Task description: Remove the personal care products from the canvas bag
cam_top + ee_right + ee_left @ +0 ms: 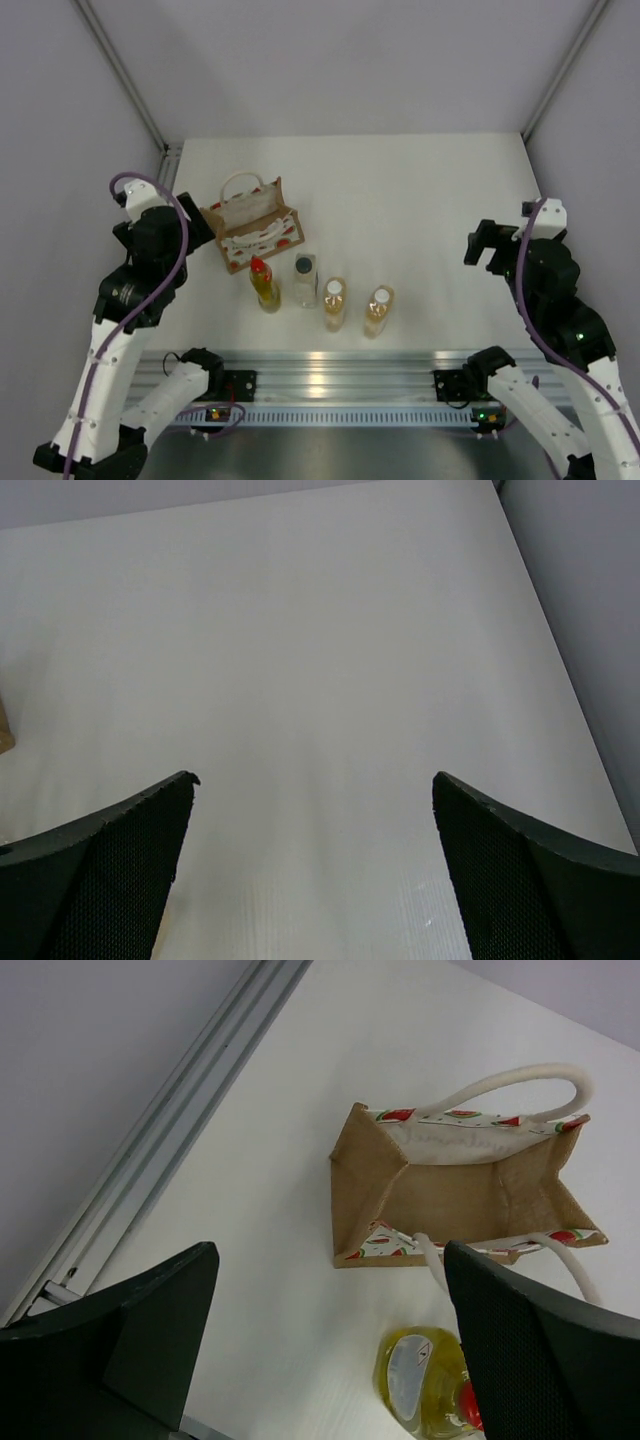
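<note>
The tan canvas bag (253, 224) with white rope handles stands at the back left of the table. The left wrist view looks into it (450, 1200) and no bottle shows inside. In front of it stand a yellow bottle with a red cap (264, 284), a clear bottle with a dark cap (304, 279) and two amber bottles with white caps (333, 303) (377, 309). The yellow bottle also shows in the left wrist view (425, 1385). My left gripper (150, 235) is open and empty, left of the bag. My right gripper (492, 247) is open and empty at the right, over bare table.
The white table (420, 200) ends at grey walls on the left, right and back. A metal rail (330, 385) runs along the near edge with the arm bases. An aluminium post (170, 1130) runs along the left edge.
</note>
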Tool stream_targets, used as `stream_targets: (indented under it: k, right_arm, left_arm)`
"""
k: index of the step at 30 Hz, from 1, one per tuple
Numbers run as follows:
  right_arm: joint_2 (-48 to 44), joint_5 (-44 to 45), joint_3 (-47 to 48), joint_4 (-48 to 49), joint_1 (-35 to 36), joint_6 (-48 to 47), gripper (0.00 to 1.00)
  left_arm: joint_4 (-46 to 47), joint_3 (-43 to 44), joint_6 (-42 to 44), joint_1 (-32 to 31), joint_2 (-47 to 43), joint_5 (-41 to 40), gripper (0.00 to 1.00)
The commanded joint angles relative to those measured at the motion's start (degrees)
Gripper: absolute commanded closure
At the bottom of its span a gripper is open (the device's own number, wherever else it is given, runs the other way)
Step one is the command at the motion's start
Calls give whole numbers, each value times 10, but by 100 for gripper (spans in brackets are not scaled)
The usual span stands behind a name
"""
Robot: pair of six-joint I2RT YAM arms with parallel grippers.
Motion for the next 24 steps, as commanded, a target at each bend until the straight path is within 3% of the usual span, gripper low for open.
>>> stream_targets:
  k: [1, 9, 24]
  right_arm:
    - [-30, 51, 39, -33, 16, -13, 0]
    - [-64, 71, 54, -83, 26, -23, 0]
    - [-75, 23, 9, -63, 26, -13, 1]
  left_arm:
    - [-30, -29, 43, 1, -42, 9, 2]
    - [-11, -85, 56, -18, -126, 37, 2]
    - [62, -183, 51, -21, -194, 54, 2]
